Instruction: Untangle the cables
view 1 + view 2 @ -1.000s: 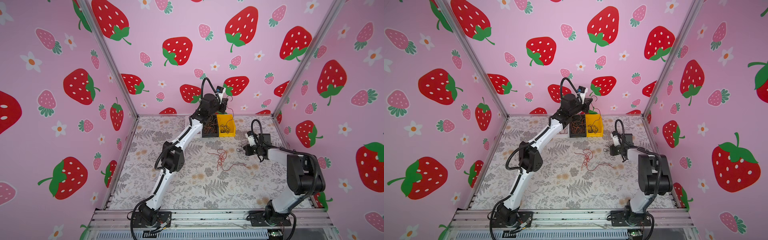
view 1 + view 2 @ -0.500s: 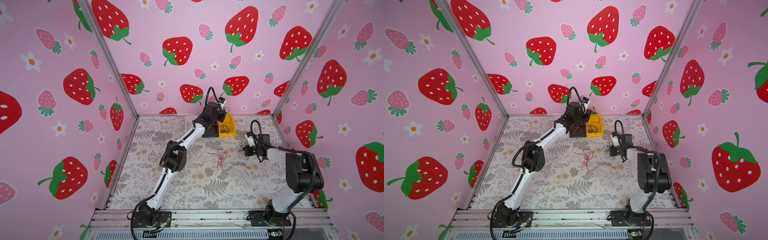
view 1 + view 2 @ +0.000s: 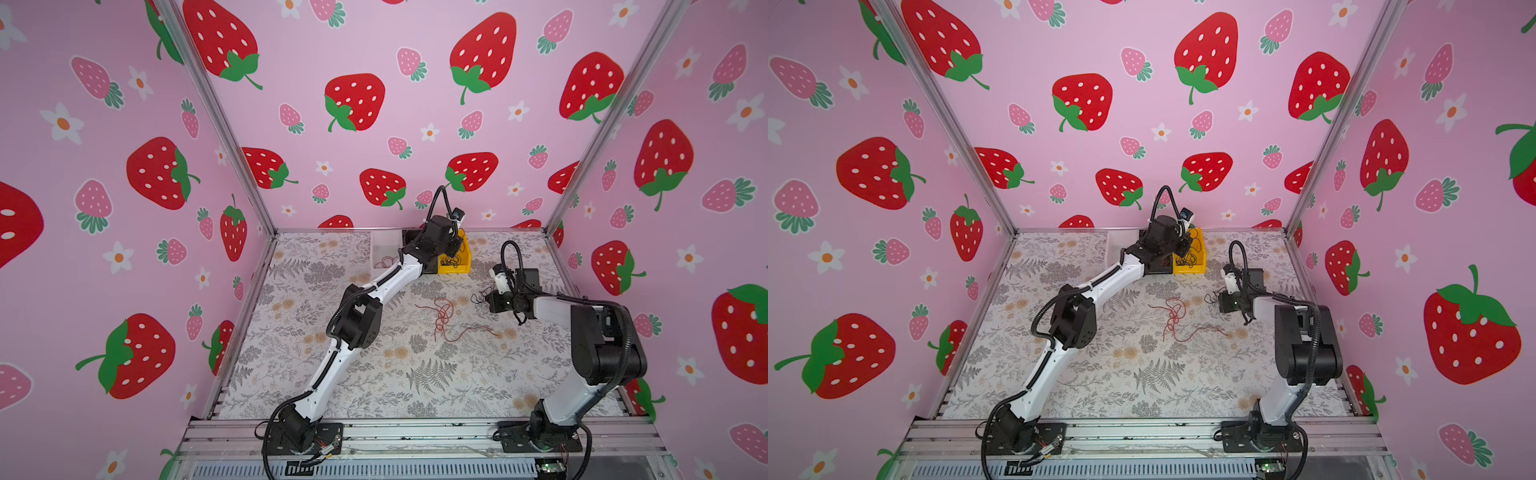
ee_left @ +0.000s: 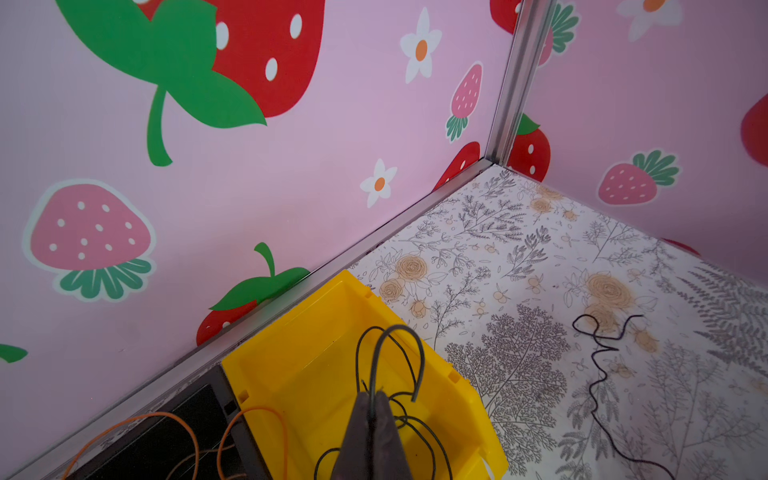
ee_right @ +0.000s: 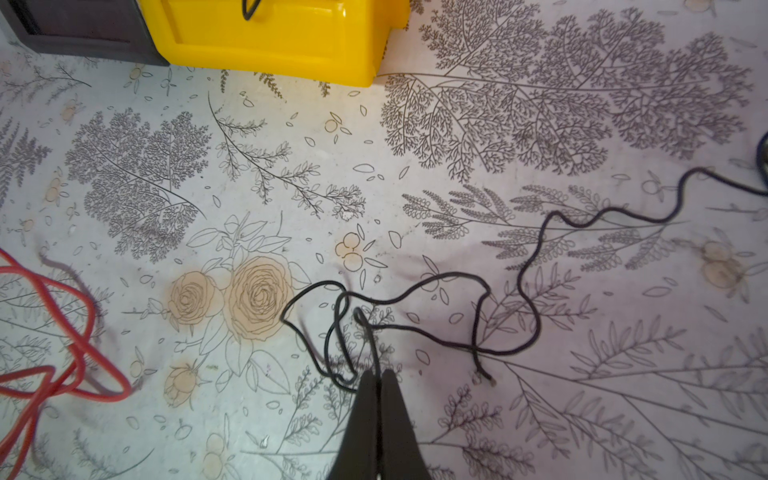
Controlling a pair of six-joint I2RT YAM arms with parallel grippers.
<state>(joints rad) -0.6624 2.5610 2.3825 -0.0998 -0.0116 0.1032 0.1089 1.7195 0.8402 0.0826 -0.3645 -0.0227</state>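
Note:
My left gripper (image 4: 372, 395) is shut on a thin black cable (image 4: 376, 353) that loops up from its tips, above the yellow bin (image 4: 307, 324). More black cables (image 4: 419, 428) lie coiled in that bin. In both top views the left gripper (image 3: 453, 245) (image 3: 1185, 249) hangs over the yellow bin (image 3: 461, 270) at the back. My right gripper (image 5: 377, 372) is shut on a curly black cable (image 5: 511, 291) that trails over the mat. In a top view the right gripper (image 3: 488, 299) sits low at the right. A loose tangle of red cables (image 3: 442, 316) (image 5: 62, 332) lies on the mat mid-table.
A black bin (image 4: 166, 436) holding orange cables (image 4: 187, 432) stands next to the yellow bin. A clear tray (image 3: 384, 249) with a red wire in it sits further left, against the back wall. The right wall is close behind the right arm.
The left gripper has come nearly straight down, from high above the yellow bin to lower over it, still holding its black cable. The right arm has barely moved.

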